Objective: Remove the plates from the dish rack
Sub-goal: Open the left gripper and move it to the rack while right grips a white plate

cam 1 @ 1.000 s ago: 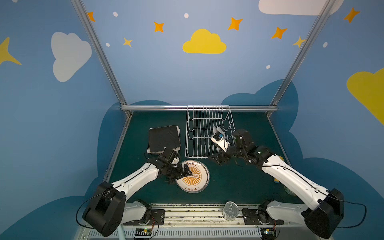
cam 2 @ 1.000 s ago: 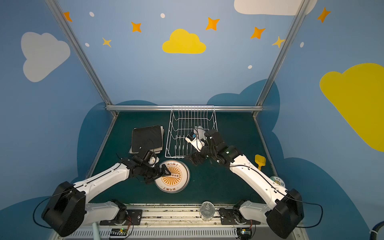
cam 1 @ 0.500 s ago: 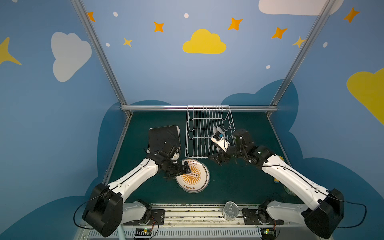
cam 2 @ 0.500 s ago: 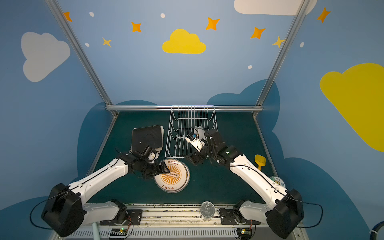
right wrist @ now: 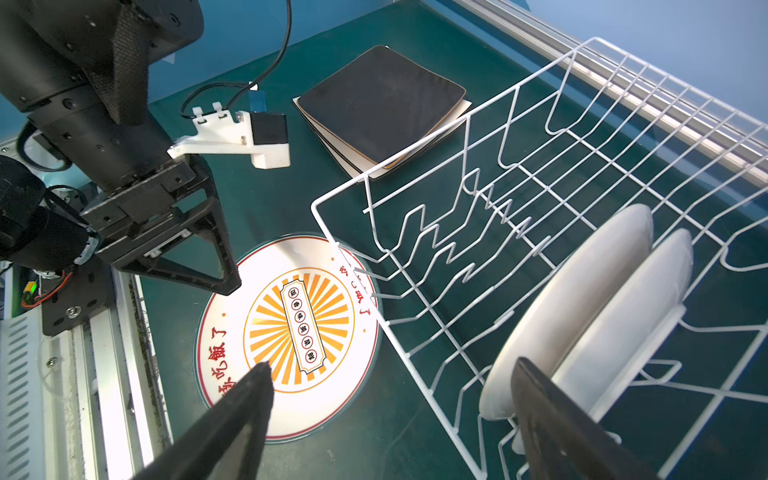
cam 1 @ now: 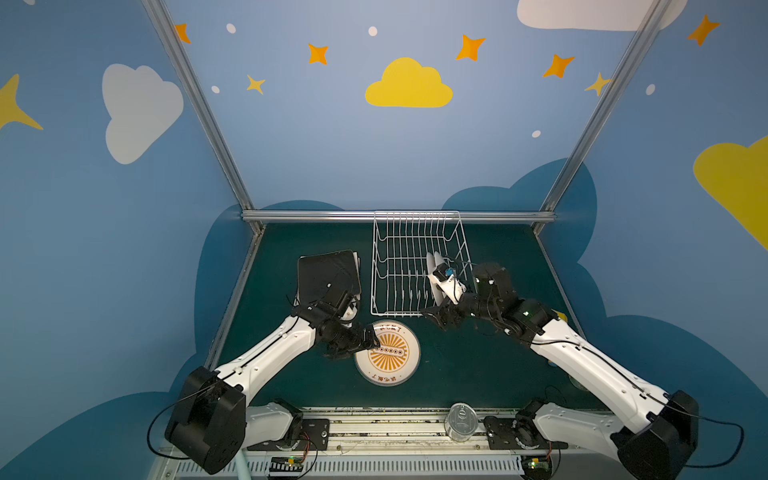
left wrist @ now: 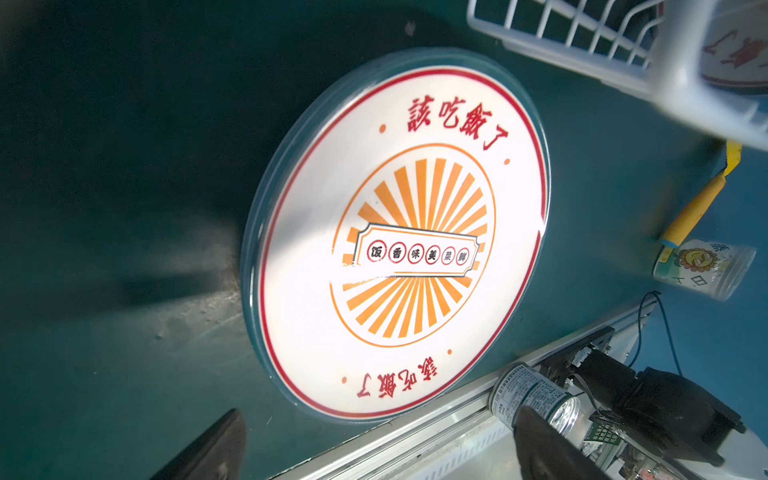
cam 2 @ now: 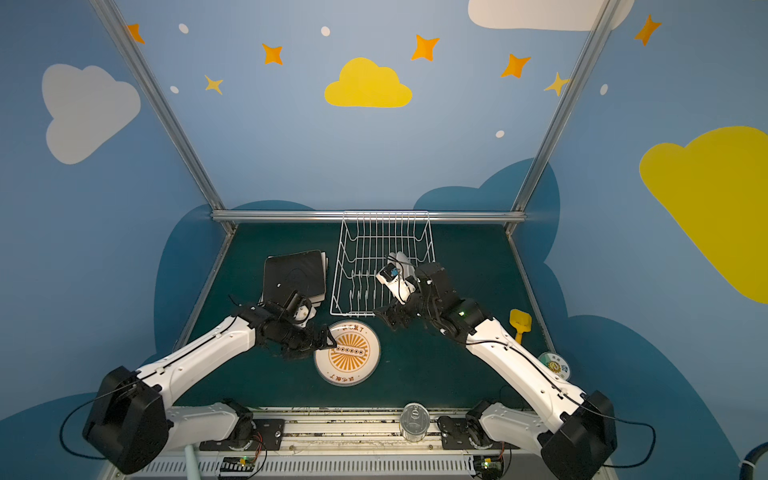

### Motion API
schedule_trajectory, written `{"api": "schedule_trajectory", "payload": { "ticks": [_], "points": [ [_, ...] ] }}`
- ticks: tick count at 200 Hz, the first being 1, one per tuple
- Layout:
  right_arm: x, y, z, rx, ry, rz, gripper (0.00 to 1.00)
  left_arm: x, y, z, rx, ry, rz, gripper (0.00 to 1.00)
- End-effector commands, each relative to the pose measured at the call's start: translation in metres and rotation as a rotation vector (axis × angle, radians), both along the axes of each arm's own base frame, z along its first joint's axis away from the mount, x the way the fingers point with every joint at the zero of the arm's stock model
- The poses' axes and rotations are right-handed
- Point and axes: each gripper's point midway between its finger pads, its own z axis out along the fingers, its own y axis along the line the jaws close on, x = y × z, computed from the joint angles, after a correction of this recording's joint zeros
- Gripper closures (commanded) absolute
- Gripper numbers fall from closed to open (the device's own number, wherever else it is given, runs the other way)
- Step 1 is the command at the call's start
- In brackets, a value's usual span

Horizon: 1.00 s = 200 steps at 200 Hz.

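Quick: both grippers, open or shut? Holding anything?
Left gripper: open, empty, by the sunburst plate.
Right gripper: open, empty, by the dish rack.

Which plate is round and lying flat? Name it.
The round sunburst plate, in front of the dish rack. The black square plate tops a stack; two white plates stand upright in the rack.

A robot test cell in a lab, not a real kitchen (only the wire dish rack [cam 1: 395, 315] hints at one): blue panel walls [cam 1: 332, 158] painted with clouds and stars, bare aluminium frame posts [cam 1: 201, 104], a dark green counter [cam 1: 478, 374], two white robot arms [cam 1: 270, 357] bolted to a front rail [cam 1: 374, 428] with exposed circuit boards [cam 1: 286, 462] and cables.
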Motion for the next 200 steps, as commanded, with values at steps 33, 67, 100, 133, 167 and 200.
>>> {"api": "schedule_trajectory", "payload": {
  "ticks": [33, 67, 100, 133, 167, 200],
  "points": [
    [0.006, -0.008, 0.016, 0.027, -0.044, -0.062, 0.11, 0.028, -0.007, 0.045, -0.028, -0.141, -0.011, 0.01],
    [0.015, -0.025, 0.021, 0.044, -0.033, -0.157, 0.1, 0.058, -0.021, 0.091, -0.07, -0.282, -0.054, 0.01],
    [0.018, -0.044, 0.023, 0.065, -0.001, -0.237, 0.1, 0.086, -0.038, 0.128, -0.102, -0.368, -0.109, 0.02],
    [0.02, -0.071, 0.019, 0.096, 0.044, -0.358, 0.1, 0.12, -0.069, 0.149, -0.213, -0.414, -0.11, 0.07],
    [0.016, -0.092, 0.012, 0.117, 0.081, -0.451, 0.09, 0.148, -0.107, 0.155, -0.3, -0.437, -0.116, 0.15],
    [0.015, -0.105, 0.004, 0.114, 0.119, -0.502, 0.08, 0.166, -0.131, 0.149, -0.293, -0.427, -0.134, 0.25]
  ]
}}
